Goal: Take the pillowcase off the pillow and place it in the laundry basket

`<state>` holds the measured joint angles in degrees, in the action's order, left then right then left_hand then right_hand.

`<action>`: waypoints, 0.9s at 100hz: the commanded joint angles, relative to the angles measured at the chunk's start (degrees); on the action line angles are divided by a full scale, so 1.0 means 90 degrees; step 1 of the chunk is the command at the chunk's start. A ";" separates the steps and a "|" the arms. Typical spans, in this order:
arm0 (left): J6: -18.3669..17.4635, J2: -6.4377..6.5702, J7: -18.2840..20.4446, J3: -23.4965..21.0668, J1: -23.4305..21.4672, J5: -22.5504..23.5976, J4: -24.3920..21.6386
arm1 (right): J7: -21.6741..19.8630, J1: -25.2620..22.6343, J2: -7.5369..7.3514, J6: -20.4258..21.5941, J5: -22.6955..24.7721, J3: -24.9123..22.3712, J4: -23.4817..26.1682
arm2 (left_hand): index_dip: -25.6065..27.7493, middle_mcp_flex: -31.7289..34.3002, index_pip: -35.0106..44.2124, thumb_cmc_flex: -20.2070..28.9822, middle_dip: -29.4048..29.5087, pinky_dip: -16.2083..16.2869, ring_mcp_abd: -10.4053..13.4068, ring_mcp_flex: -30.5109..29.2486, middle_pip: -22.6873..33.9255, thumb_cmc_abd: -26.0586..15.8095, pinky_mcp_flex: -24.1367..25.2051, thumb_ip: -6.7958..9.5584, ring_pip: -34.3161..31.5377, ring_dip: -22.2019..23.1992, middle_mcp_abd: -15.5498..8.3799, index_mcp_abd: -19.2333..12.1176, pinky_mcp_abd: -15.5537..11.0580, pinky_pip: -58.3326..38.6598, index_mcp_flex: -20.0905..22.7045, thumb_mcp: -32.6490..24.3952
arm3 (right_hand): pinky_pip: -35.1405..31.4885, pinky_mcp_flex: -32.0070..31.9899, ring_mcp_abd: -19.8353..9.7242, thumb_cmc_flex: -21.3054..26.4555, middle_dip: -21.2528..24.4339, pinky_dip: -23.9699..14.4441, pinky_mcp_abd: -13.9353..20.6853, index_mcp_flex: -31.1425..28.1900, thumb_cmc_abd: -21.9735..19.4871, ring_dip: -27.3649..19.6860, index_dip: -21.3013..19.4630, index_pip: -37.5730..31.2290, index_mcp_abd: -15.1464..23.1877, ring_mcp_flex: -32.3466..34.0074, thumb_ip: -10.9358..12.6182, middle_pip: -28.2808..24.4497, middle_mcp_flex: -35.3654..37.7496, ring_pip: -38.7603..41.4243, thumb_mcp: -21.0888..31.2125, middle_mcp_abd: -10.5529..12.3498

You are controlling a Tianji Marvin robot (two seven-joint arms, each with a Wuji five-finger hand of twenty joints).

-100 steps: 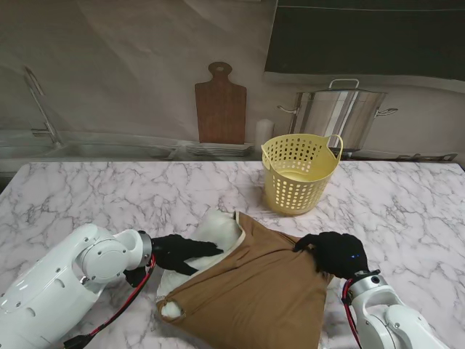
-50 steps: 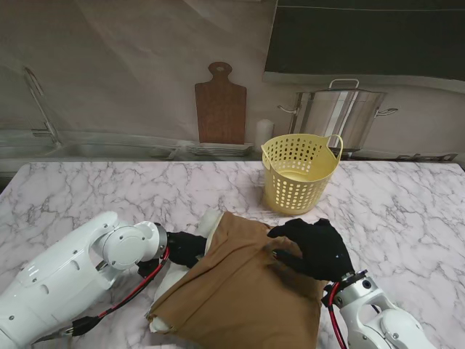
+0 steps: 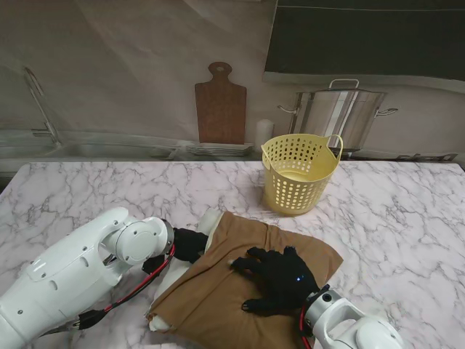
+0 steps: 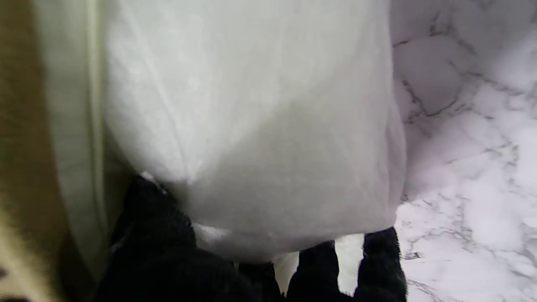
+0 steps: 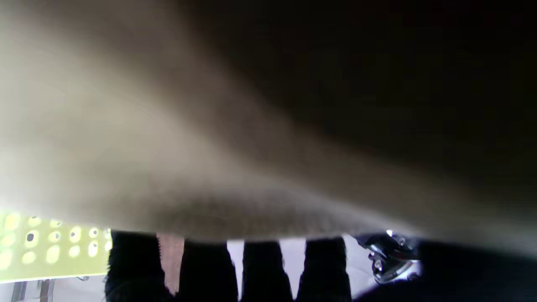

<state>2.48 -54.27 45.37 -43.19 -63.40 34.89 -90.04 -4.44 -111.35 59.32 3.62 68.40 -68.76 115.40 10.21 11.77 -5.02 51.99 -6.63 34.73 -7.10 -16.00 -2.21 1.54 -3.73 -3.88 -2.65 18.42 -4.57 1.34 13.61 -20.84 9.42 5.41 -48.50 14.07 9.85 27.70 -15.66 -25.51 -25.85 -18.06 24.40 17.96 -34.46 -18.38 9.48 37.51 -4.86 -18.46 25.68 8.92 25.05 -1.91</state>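
Right hand (image 3: 277,278) lying palm down and flat on top of the brown pillowcase (image 3: 218,291), fingers (image 3: 243,263) spread and pointing toward the left, gripping nothing, forearm rising from the near right corner. Pressed so close in the right wrist view that mostly blurred tan cloth (image 5: 168,147) and four dark fingertips (image 5: 260,268) show. Left arm reaching in from the near left, bent at the elbow, left hand (image 3: 189,243) tucked against the exposed white pillow (image 3: 209,220) at the open left edge of the case, partly hidden by the cloth. In the left wrist view, thumb (image 4: 155,209) on one side of the white pillow corner (image 4: 251,126) and fingers (image 4: 377,260) on the other, open around it. Pillowcase covering most of the pillow, lying in the middle of the marble table (image 3: 87,196), nearer to me than the yellow laundry basket (image 3: 298,173), which stands upright and well apart from both hands.
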 commanded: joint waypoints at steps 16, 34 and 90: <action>-0.0198 0.0096 0.0235 -0.0220 -0.0382 0.0309 0.0236 | -0.0121 0.0147 -0.0008 -0.0123 -0.0002 -0.0095 -0.0484 | 0.0178 0.0284 0.0512 0.0469 -0.0262 0.0100 -0.0630 -0.0386 0.0280 -0.0267 0.0044 0.0235 -0.0515 0.0254 0.1274 0.0673 0.0251 -0.0512 0.0229 -0.0320 | -0.1695 0.1429 -0.1039 0.2410 -0.2519 -0.0805 0.0699 -0.2469 0.0602 0.1744 -0.0105 -0.2434 0.0952 0.2904 -0.0428 -0.1197 0.3825 0.2457 0.2846 0.0736; -0.0311 0.0132 0.0388 -0.0289 -0.0428 0.0458 0.0198 | 0.0076 -0.0059 -0.0019 0.0131 0.0447 -0.0593 -0.0583 | 0.0191 0.0259 0.0513 0.0451 -0.0265 0.0064 -0.0608 -0.0373 0.0274 -0.0038 0.0063 0.0284 -0.0507 0.0247 0.1269 0.0658 0.0244 -0.0481 0.0235 -0.0358 | -0.1945 0.1609 -0.1050 0.2477 -0.2866 -0.0739 0.0742 -0.3413 0.0437 0.1993 -0.0042 -0.2984 0.0973 0.3238 -0.0598 -0.1735 0.4151 0.2992 0.3361 0.0810; -0.1097 -0.0099 -0.0639 -0.2064 -0.1901 0.1484 -0.0693 | 0.0319 0.0321 -0.0035 0.0231 0.0464 -0.0455 -0.1004 | 0.0310 0.0666 0.0704 0.0445 -0.0342 0.0113 -0.0606 -0.0654 0.0421 -0.0098 -0.0108 0.0314 -0.0683 0.0352 0.1278 0.0661 0.0167 -0.0753 0.0739 -0.0415 | -0.2208 0.1777 -0.1043 0.2400 -0.3355 -0.0679 0.0811 -0.3551 0.0329 0.2237 -0.0702 -0.3394 0.0972 0.3226 -0.0664 -0.2086 0.4022 0.3559 0.3640 0.0622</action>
<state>-7.24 -56.38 38.41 -60.61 -78.92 46.96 -96.35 -0.44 -108.55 59.39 6.67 72.41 -72.87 108.76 10.56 14.92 -2.74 50.48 -8.22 34.77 -6.79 -19.17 -1.12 -0.19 -3.97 -3.88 -5.77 19.51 -4.47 1.35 13.75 -20.84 12.38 5.41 -66.93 29.78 0.66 36.17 -45.17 -31.34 -19.21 -46.23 29.30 35.21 -39.07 -44.16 19.65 60.13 -17.51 -33.84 59.18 34.71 42.03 4.57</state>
